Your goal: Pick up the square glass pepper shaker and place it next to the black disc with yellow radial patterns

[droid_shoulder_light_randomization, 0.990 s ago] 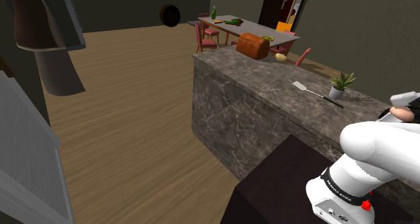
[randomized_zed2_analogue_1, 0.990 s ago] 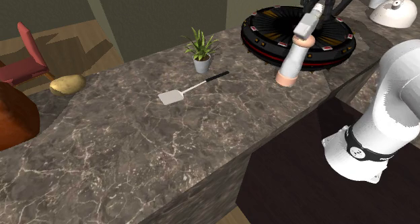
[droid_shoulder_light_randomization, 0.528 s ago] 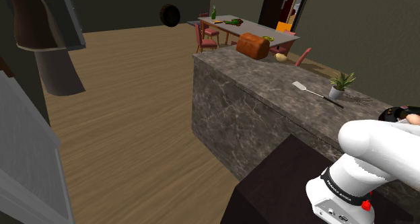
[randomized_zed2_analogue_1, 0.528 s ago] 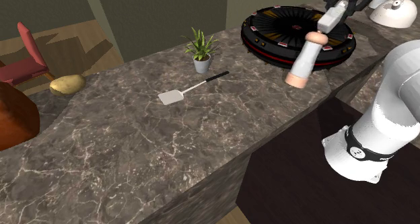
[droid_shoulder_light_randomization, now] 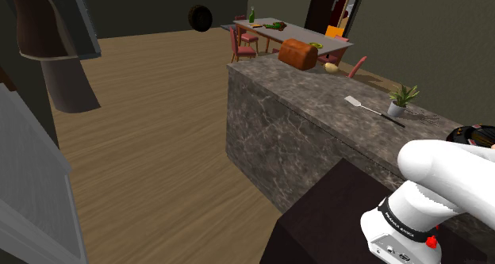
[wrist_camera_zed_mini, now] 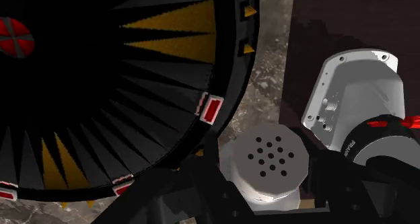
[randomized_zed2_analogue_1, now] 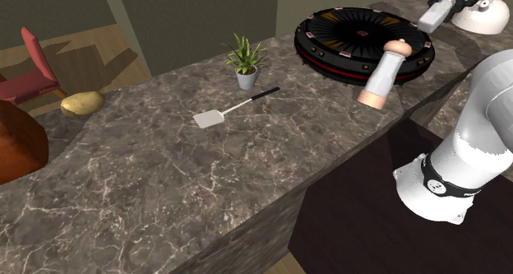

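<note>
While my gripper (randomized_zed2_analogue_1: 439, 9) has its fingers (wrist_camera_zed_mini: 202, 189) closed snugly on the sides of the grey square shaker (randomized_zed2_analogue_1: 431, 19), held aloft just off the right rim of the black disc (randomized_zed2_analogue_1: 362, 42), I worry about the white pepper mill (randomized_zed2_analogue_1: 385, 73) leaning below. A careless descent could tip it over the counter (randomized_zed2_analogue_1: 247, 174) edge. The strip between the disc and the stand (randomized_zed2_analogue_1: 362, 206) is narrow. Left, toward the plant (randomized_zed2_analogue_1: 245, 62), I have open room.

Marble counter (randomized_zed2_analogue_1: 205, 182) bears spatula (randomized_zed2_analogue_1: 206, 119), plant (randomized_zed2_analogue_1: 245, 58), disc (randomized_zed2_analogue_1: 345, 35), perhaps a potato (randomized_zed2_analogue_1: 82, 104).
</note>
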